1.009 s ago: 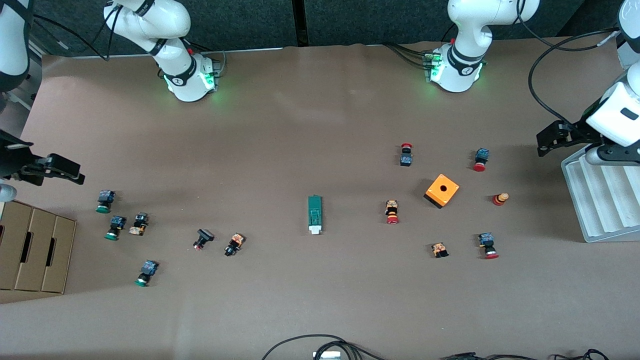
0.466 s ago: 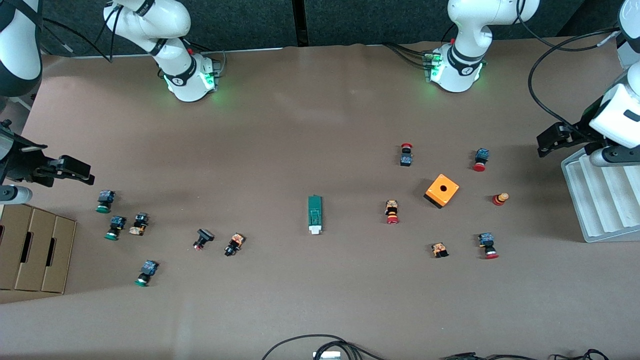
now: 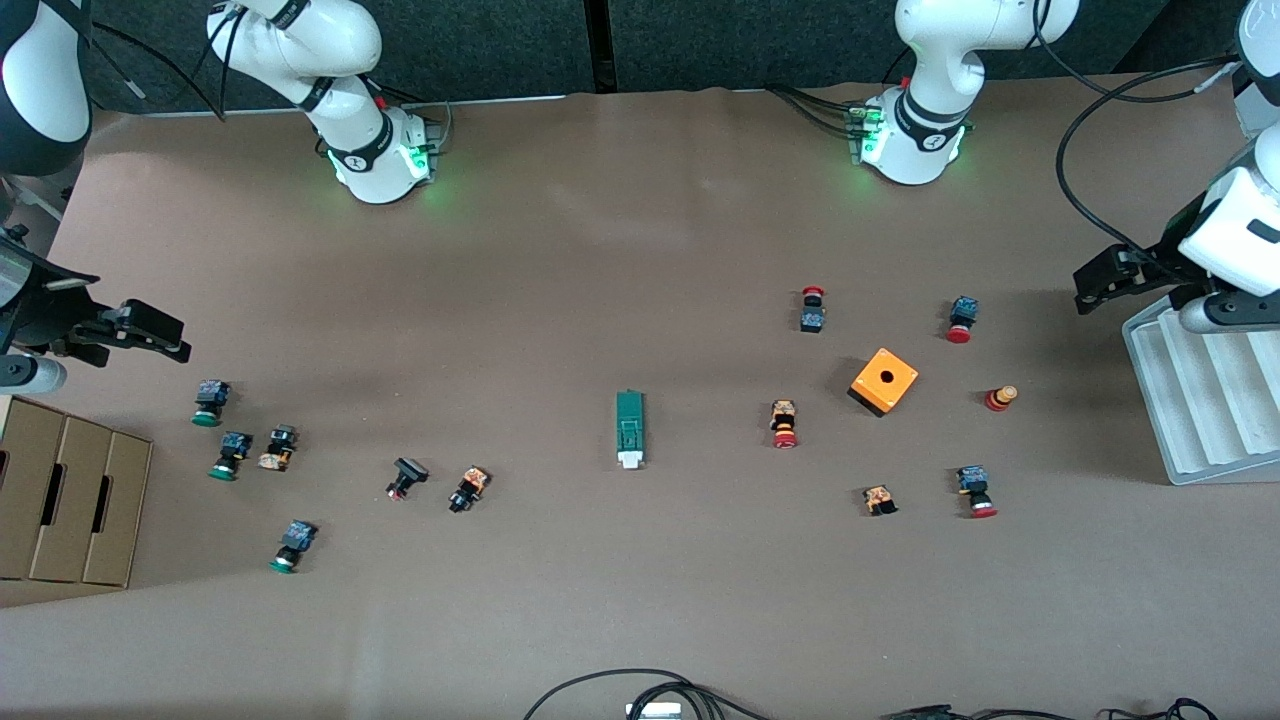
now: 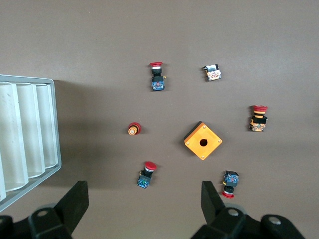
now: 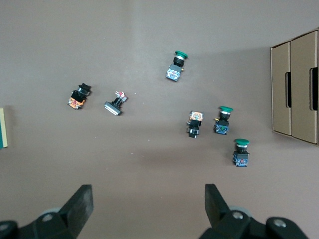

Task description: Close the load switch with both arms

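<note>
The load switch (image 3: 630,428) is a narrow green block with a white end. It lies flat in the middle of the table, white end toward the front camera. Only its edge shows in the right wrist view (image 5: 2,128). My right gripper (image 3: 150,330) is open and empty, up over bare table at the right arm's end, beside the green-capped buttons; its jaws stand wide apart in the right wrist view (image 5: 148,199). My left gripper (image 3: 1095,280) is open and empty, up over the table by the grey tray; it also shows in its own view (image 4: 144,194). Both are well apart from the switch.
An orange box with a hole (image 3: 884,380) and several red-capped push buttons (image 3: 785,424) lie toward the left arm's end. Green-capped buttons (image 3: 208,402) lie toward the right arm's end. A grey ribbed tray (image 3: 1200,400) and cardboard boxes (image 3: 70,495) sit at the two ends.
My right gripper has moved a little toward the table's middle and toward the arm bases. The left gripper has barely shifted. The switch has not moved.
</note>
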`<action>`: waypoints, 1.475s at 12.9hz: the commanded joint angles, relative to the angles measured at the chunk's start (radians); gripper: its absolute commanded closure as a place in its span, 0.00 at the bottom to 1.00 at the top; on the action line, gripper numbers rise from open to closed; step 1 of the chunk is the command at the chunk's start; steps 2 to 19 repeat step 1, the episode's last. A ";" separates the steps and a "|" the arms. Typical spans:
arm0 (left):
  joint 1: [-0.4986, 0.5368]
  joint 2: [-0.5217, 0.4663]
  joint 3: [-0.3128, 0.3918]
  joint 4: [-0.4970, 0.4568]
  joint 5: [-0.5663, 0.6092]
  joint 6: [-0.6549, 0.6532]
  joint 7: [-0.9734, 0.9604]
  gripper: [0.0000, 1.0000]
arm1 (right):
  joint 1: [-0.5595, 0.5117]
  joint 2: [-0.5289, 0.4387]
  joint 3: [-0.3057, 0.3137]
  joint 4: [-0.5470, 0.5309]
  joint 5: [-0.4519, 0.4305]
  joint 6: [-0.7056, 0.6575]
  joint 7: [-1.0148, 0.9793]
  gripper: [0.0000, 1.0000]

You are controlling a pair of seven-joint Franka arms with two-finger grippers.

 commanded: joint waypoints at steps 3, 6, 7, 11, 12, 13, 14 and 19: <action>-0.005 0.012 0.001 0.030 0.012 -0.027 -0.007 0.00 | 0.001 -0.022 -0.002 -0.026 0.004 0.019 -0.006 0.00; -0.005 0.012 0.001 0.030 0.012 -0.027 -0.007 0.00 | 0.001 -0.022 -0.002 -0.026 0.004 0.019 -0.006 0.00; -0.005 0.012 0.001 0.030 0.012 -0.027 -0.007 0.00 | 0.001 -0.022 -0.002 -0.026 0.004 0.019 -0.006 0.00; -0.005 0.012 0.001 0.030 0.012 -0.027 -0.007 0.00 | 0.001 -0.022 -0.002 -0.026 0.004 0.019 -0.006 0.00; -0.005 0.012 0.001 0.030 0.012 -0.027 -0.007 0.00 | 0.001 -0.022 -0.002 -0.026 0.004 0.019 -0.006 0.00; -0.005 0.012 0.001 0.030 0.012 -0.027 -0.007 0.00 | 0.001 -0.022 -0.002 -0.026 0.004 0.019 -0.006 0.00; -0.005 0.012 0.001 0.030 0.012 -0.027 -0.007 0.00 | 0.001 -0.022 -0.002 -0.026 0.004 0.019 -0.006 0.00; -0.005 0.012 0.001 0.030 0.012 -0.027 -0.007 0.00 | 0.001 -0.022 -0.002 -0.026 0.004 0.019 -0.006 0.00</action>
